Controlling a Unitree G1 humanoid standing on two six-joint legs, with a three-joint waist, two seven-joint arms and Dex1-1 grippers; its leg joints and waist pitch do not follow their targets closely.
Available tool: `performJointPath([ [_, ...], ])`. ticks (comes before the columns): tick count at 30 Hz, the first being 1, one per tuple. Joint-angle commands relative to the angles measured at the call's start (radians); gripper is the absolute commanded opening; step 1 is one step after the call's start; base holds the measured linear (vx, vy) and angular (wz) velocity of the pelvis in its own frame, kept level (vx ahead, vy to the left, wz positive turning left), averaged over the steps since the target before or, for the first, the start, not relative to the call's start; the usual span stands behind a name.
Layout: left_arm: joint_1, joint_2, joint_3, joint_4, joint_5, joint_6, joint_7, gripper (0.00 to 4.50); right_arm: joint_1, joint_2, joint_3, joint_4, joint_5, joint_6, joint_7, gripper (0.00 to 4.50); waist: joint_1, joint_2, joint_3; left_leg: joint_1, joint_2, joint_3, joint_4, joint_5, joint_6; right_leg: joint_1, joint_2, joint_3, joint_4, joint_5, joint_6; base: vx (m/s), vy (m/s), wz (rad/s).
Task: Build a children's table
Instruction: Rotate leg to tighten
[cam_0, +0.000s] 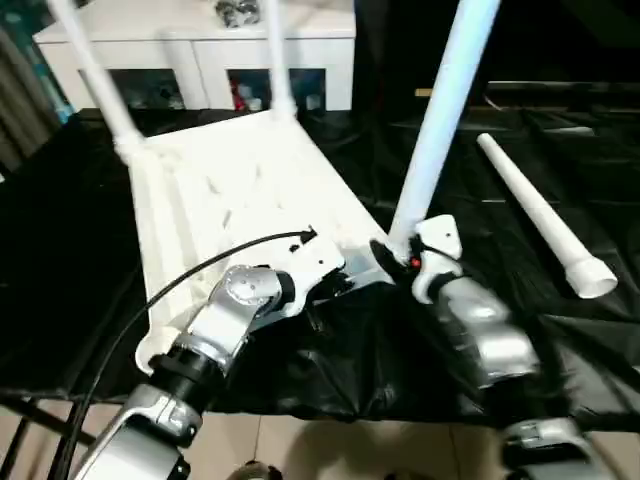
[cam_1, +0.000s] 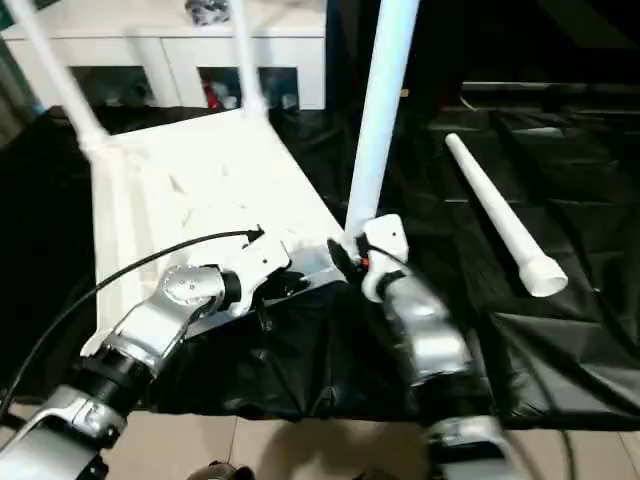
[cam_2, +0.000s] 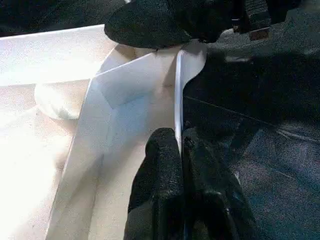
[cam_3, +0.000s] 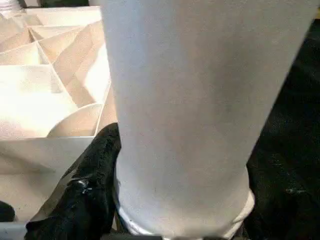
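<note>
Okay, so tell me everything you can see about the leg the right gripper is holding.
The held leg is a long, smooth white tube, plastic by the look of it, standing nearly upright and leaning slightly. The right gripper is shut on its lower end, right at the near right corner of the upturned tabletop. Its top runs out of the picture. Whether it is seated in the corner socket cannot be told.

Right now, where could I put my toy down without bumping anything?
Free: the black cloth left of the tabletop, and between the held leg and the loose leg. Crowded: the tabletop's near edge, where both grippers work.
</note>
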Motion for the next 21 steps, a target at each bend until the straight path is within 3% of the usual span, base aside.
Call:
performJointPath([
  [1,-0.005,-0.028,-0.013,-0.039,0.001,-0.011,0.039,0.0,0.006,0.08,0.046,0.016,0.058,0.034,0.07,3.44,0.001,-0.006,-0.057,0.02,0.034,-0.03,-0.085,-0.398,-0.01,0.027,-0.052,0.033,-0.093,-0.421,-0.138,0.0,0.0,0.0],
  [3,0.007,-0.015,-0.014,-0.055,-0.011,-0.025,0.014,0.0,0.002,0.074,0.052,0.009,0.054,0.033,0.085,3.67,-0.001,-0.006,-0.062,0.018,0.035,-0.029,-0.085,-0.393,-0.006,0.031,-0.052,0.035,-0.086,-0.367,-0.157,0.0,0.0,0.0],
  [7,0.038,0.026,-0.023,-0.105,-0.042,-0.055,-0.08,0.0,0.01,0.0,0.101,-0.013,0.004,-0.028,0.167,3.67,-0.001,-0.007,-0.067,0.012,0.033,-0.024,-0.078,-0.339,0.004,0.038,-0.053,0.036,-0.077,-0.285,-0.184,0.0,0.0,0.0],
  [14,0.056,0.08,-0.028,-0.116,-0.068,-0.091,-0.195,0.0,0.04,-0.123,0.136,-0.093,0.033,-0.029,0.409,3.67,0.015,-0.001,-0.079,0.013,0.033,-0.015,-0.058,-0.187,0.075,0.048,-0.046,0.036,-0.05,-0.043,-0.258,0.0,0.0,0.0],
  [18,0.05,0.12,-0.03,-0.101,-0.088,-0.122,-0.281,0.0,0.068,-0.241,0.172,-0.175,0.095,0.008,0.656,3.67,0.033,-0.007,-0.077,0.015,0.037,-0.012,-0.056,-0.193,0.095,0.051,-0.046,0.034,-0.051,-0.067,-0.261,0.0,0.0,0.0],
  [21,0.047,0.148,-0.026,-0.097,-0.108,-0.137,-0.35,0.0,0.085,-0.307,0.2,-0.226,0.137,0.046,0.817,3.67,0.046,-0.008,-0.073,0.019,0.042,-0.012,-0.06,-0.238,0.081,0.045,-0.049,0.036,-0.057,-0.161,-0.25,0.0,0.0,0.0],
])
